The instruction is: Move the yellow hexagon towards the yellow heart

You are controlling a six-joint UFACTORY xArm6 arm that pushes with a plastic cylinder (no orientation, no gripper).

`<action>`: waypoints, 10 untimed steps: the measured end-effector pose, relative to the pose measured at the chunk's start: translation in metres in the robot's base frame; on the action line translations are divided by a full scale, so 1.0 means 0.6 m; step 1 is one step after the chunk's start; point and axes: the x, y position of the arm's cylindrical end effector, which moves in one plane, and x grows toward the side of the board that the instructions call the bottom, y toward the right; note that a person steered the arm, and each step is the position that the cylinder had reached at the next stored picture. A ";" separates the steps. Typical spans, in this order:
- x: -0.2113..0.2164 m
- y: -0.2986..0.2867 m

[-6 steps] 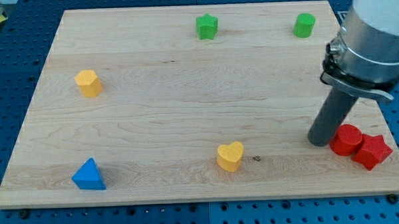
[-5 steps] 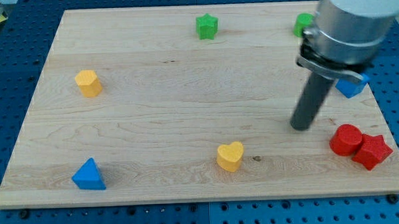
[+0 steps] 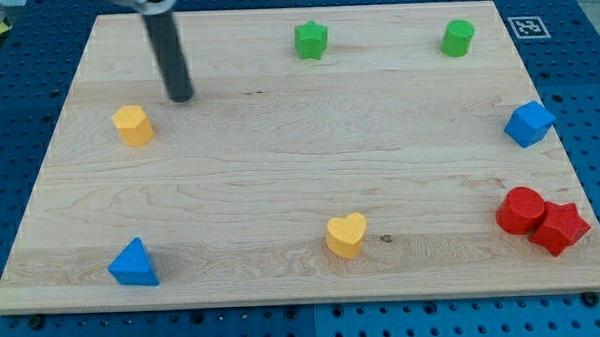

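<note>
The yellow hexagon (image 3: 132, 124) sits on the wooden board at the view's left. The yellow heart (image 3: 345, 235) lies near the view's bottom, middle. My tip (image 3: 180, 97) stands just above and to the right of the yellow hexagon, a short gap away and not touching it. The rod rises from there to the view's top edge.
A green star (image 3: 312, 39) and a green cylinder (image 3: 458, 38) sit near the view's top. A blue cube (image 3: 529, 123) is at the right edge. A red cylinder (image 3: 521, 210) and a red star (image 3: 559, 227) touch at the bottom right. A blue triangle (image 3: 134, 264) is at the bottom left.
My tip has swept from the view's right, near the red blocks, across the board to the upper left beside the yellow hexagon. No block has moved.
</note>
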 end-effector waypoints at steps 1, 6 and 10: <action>0.034 -0.030; 0.064 -0.168; 0.137 0.169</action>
